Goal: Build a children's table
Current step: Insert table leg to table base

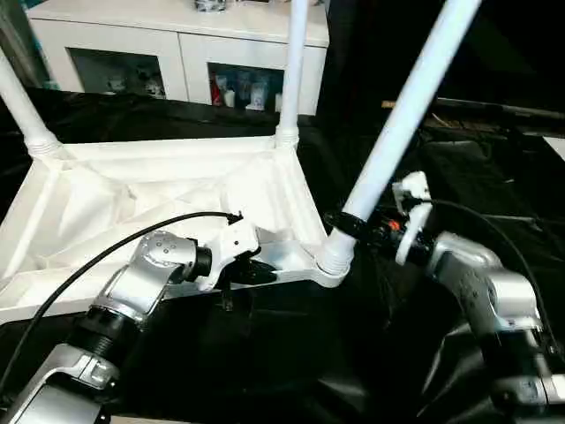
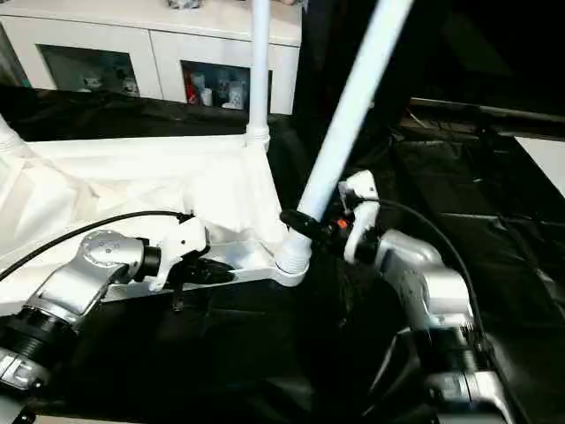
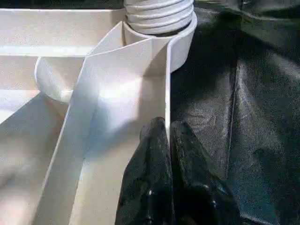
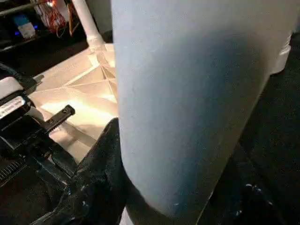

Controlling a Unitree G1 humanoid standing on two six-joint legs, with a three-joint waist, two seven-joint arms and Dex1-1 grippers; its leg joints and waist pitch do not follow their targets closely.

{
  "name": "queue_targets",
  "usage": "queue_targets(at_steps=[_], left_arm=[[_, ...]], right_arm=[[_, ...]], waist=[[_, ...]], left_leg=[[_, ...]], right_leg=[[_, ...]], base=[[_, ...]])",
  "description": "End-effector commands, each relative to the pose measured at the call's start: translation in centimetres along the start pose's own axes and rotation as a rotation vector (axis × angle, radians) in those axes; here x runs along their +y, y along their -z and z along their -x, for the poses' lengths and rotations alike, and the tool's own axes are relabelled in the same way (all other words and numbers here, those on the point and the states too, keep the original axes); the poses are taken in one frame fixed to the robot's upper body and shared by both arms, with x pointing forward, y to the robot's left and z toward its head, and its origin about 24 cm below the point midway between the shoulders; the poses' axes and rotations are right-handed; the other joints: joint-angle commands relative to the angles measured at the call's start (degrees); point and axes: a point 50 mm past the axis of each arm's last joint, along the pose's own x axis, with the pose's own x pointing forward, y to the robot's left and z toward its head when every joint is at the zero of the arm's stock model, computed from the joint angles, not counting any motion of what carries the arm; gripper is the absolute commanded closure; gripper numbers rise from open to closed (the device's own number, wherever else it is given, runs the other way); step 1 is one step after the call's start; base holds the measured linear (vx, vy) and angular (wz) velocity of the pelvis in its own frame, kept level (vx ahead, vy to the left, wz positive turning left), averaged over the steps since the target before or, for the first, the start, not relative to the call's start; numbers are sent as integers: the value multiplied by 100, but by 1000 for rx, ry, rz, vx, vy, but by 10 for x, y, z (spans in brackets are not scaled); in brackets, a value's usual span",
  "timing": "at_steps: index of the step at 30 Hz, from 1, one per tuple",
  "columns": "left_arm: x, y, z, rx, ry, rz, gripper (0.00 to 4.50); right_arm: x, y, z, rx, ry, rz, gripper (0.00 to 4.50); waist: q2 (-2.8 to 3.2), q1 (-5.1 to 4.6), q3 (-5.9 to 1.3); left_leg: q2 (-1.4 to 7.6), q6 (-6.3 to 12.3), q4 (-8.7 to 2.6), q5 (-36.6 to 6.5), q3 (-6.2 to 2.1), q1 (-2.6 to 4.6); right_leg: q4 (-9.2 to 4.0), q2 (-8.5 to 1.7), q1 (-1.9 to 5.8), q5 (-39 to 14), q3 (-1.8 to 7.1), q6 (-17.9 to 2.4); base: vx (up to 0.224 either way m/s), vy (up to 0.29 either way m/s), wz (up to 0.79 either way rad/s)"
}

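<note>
**Ana:** Left eye view has the top (image 1: pixel 168 199) lying upside down on the black-draped desk (image 1: pixel 282 353), ribbed underside facing up. It's white plastic, with raised diagonal ribs running from the middle out to round sockets at the corners.

**Ben:** How many legs are in?

**Ana:** Three show. One leg (image 1: pixel 296 62) stands upright in the top's far corner socket, with a ringed collar at its base. Another (image 1: pixel 22 110) rises from the corner at the top's far left. The third, the near leg (image 1: pixel 402 115), sits in the near right corner socket and leans away from the top, tilted rather than upright. All are long white tubes.

**Ben:** And the end effectors?

**Ana:** The left end effector (image 1: pixel 243 269) is at the top's near edge, just beside that near right socket. In the left wrist view its two black fingers (image 3: pixel 152 178) are pinched on the thin rim wall of the top, one finger on each side, so it is clamped on the top. The right end effector (image 1: pixel 349 225) is at the near leg, just above the socket, its black fingers wrapped around the tube; the right wrist view shows one finger (image 4: pixel 101 164) pressed against the leg's side.

**Ben:** Anything beyond the top?

**Ana:** A white cabinet (image 1: pixel 177 44) stands behind it.
</note>
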Motion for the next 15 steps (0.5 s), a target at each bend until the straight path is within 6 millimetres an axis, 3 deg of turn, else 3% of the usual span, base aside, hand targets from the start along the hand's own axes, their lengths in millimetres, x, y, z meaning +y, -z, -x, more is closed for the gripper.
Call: queue_targets(at_steps=[1,2,10,15], left_arm=[[1,-2,0,-41,2,8,450],[1,-2,0,-39,4,7,450],[5,-3,1,-16,10,-9,450],[4,-2,2,-2,19,-18,450]], right_arm=[[-1,30,9,129,45,-37,270],[1,31,9,139,39,-26,270],[19,37,4,264,-86,66,270],[19,37,-6,310,-115,94,270]], waist=[[66,0,-305],[46,-6,-296],[54,-7,-301],[47,-32,-281]], left_leg=[[209,86,-424,-676,-49,13],[211,83,-429,-745,-45,15],[211,67,-438,-837,-54,17],[208,31,-451,-1010,-59,13]], right_leg=[[-472,-418,223,-762,226,-1172],[-485,-415,221,-774,226,-1177],[-511,-423,229,-1016,233,-1097],[-540,-433,209,-1330,230,-1078]], base=[[0,0,0],[0,0,0],[0,0,0],[0,0,0]])
